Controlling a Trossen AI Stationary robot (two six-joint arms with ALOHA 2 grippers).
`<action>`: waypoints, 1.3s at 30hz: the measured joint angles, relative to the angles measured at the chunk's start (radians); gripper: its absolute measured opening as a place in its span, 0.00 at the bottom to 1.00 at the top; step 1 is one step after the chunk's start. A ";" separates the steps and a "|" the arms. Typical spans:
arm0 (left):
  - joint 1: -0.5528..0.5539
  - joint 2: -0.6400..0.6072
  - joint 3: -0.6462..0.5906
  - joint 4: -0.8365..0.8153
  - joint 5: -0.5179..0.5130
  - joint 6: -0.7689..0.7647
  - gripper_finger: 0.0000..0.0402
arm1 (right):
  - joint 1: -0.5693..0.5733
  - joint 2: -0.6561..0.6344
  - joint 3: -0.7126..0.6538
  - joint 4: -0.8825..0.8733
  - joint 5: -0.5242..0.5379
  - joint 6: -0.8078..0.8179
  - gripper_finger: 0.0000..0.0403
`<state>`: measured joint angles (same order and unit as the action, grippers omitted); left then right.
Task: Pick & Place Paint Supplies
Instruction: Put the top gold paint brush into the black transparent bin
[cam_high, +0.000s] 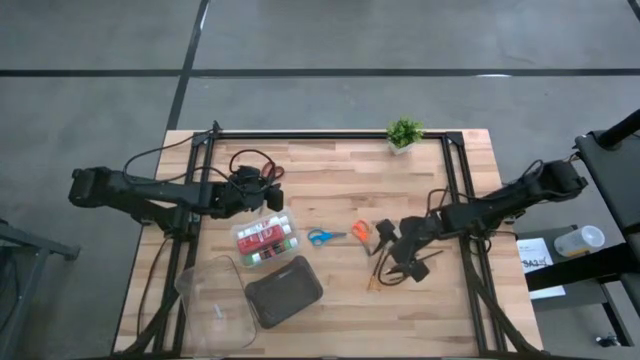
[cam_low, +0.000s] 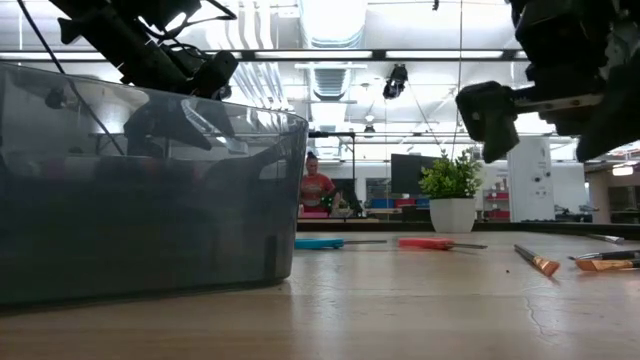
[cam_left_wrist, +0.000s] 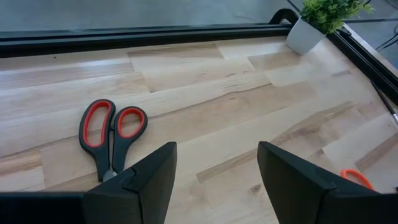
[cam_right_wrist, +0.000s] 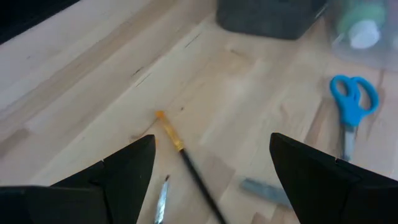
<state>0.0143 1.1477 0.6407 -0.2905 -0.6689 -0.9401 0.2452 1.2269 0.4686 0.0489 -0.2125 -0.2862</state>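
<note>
- Right gripper (cam_high: 408, 256), jaws standing wide and holding nothing, hovers at about four o'clock on the pale wooden plank table (cam_high: 340, 170), just above the thin dark-handled paintbrushes with orange ferrules (cam_high: 378, 272); in its wrist view one brush (cam_right_wrist: 186, 158) lies directly between the fingers.
- Judging by that pose, the step in hand is the pick of a brush: the next move calls for a straight descent and a close across the thin handle, which looks liable to roll or slip.
- Toward the centre lie the small orange-handled scissors (cam_high: 362, 232), then the blue-handled scissors (cam_high: 322, 237).
- Farther on, at about eight o'clock, are the dark grey rectangular case (cam_high: 284, 292), the clear plastic box of paint tubes (cam_high: 265, 240) and the larger clear empty tub (cam_high: 212, 300).
- Left gripper (cam_high: 268, 198), part open and also empty, waits at about ten o'clock above the red-handled scissors (cam_left_wrist: 109, 134).
- At one o'clock, farthest off, stands the small green potted plant (cam_high: 404, 134).
</note>
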 joint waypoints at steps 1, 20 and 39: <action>0.000 0.000 0.000 0.000 0.000 0.000 0.58 | -0.001 0.017 0.000 0.023 -0.001 -0.003 0.77; 0.000 0.000 0.000 -0.002 0.000 0.000 0.58 | 0.019 0.337 0.067 0.180 -0.080 -0.027 0.77; 0.000 0.000 0.000 0.000 0.000 0.000 0.58 | 0.024 0.437 0.099 0.176 -0.075 0.059 0.77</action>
<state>0.0143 1.1481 0.6403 -0.2907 -0.6689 -0.9401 0.2687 1.6642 0.5674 0.2253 -0.2878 -0.2274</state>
